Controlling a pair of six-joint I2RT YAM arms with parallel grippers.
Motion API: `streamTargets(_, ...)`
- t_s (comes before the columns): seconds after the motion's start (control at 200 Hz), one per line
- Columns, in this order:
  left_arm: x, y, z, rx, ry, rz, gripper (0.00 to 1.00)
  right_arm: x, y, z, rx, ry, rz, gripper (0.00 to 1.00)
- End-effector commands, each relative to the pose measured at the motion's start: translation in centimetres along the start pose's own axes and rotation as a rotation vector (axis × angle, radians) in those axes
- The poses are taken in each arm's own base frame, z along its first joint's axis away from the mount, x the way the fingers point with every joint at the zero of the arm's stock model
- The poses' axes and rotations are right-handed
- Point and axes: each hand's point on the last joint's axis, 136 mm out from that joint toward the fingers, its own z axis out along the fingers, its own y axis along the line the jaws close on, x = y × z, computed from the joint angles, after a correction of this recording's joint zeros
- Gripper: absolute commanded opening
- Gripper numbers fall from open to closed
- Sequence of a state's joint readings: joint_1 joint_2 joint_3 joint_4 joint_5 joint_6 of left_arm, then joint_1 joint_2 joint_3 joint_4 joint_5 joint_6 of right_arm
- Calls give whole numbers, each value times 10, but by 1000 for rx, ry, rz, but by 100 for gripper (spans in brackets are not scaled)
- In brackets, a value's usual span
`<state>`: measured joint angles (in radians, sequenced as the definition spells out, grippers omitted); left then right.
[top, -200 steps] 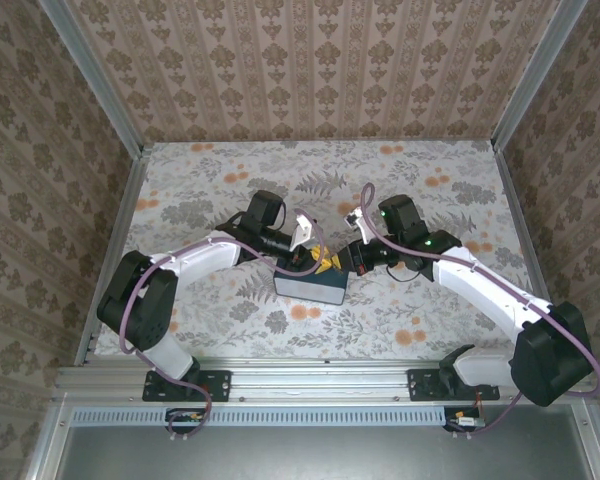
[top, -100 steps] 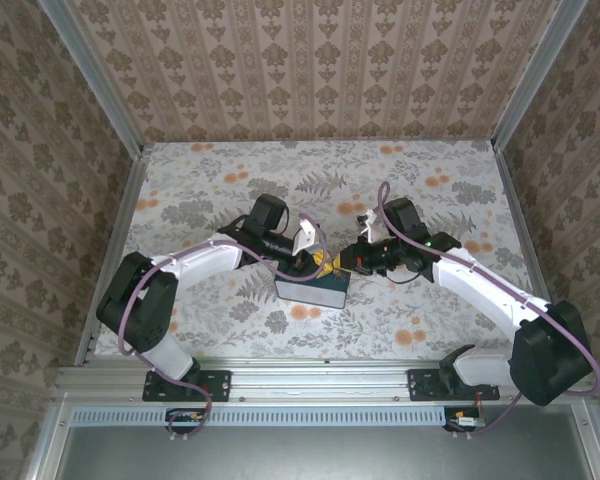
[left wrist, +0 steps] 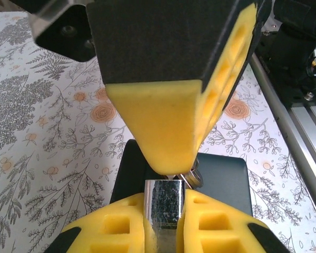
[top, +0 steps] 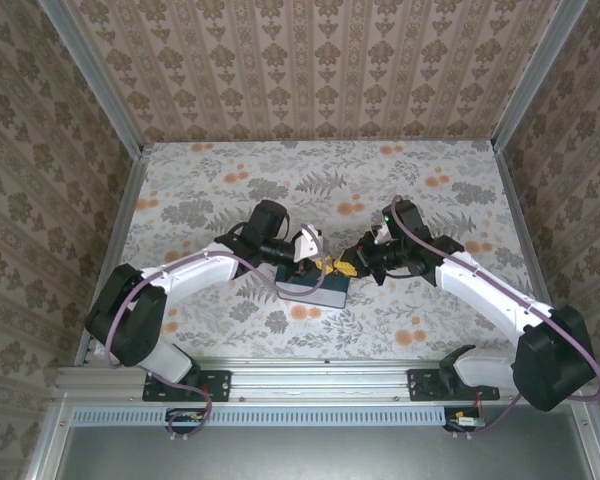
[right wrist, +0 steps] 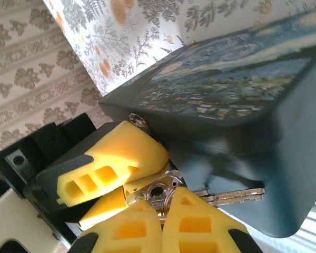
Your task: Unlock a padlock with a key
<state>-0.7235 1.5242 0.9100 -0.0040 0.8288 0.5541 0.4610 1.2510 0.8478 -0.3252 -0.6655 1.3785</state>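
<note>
The left pincer (left wrist: 165, 204) is closed on the silver padlock (left wrist: 164, 190), which is clamped between its yellow pads (left wrist: 216, 221). The right pincer (right wrist: 161, 213) is shut on the key (right wrist: 157, 192), whose metal head is pinched at its tips; a second key (right wrist: 237, 196) is seen just beside those tips. The two pincers are set tip to tip, with the padlock held between them. Just below both pincers a dark box (top: 313, 290) with a painted lid is set on the flowered counter (top: 210, 190), which is spread well beyond them as far as the patterned wall (top: 310, 70)
</note>
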Motion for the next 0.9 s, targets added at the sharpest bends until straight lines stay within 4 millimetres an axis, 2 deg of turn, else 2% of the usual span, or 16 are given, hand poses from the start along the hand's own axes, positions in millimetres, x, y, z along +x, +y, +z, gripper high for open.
streamTargets(0.0, -44, 0, -6, -39, -110, 202, 3, 7, 1, 0, 15, 22, 252, 0)
streamTargets(0.12, -42, 1, -5, -43, -104, 202, 3, 6, 5, -4, 17, 0, 275, 0)
streamTargets(0.33, -38, 0, -2, -33, -108, 188, 3, 4, -3, -2, 19, -16, 305, 0)
streamTargets(0.38, -37, 1, -2, -35, -106, 183, 3, 2, 0, -3, 3, -26, 303, 0)
streamTargets(0.44, -35, 2, -3, -37, -105, 174, 3, 2, 5, -6, 3, -21, 265, 0)
streamTargets(0.49, -34, 3, -5, -37, -112, 164, 3, 3, 11, -9, -6, 1, 220, 12)
streamTargets(0.595, -32, 6, -10, -36, -125, 139, 3, 3, 9, -17, 54, 15, 99, 22)
streamTargets(0.775, -33, 5, -15, -1, -149, 104, 3, 3, 7, -21, 106, 56, -104, 26)
streamTargets(0.895, -32, 4, -14, 37, -140, 57, 17, 3, 6, -22, 125, 73, -208, 26)
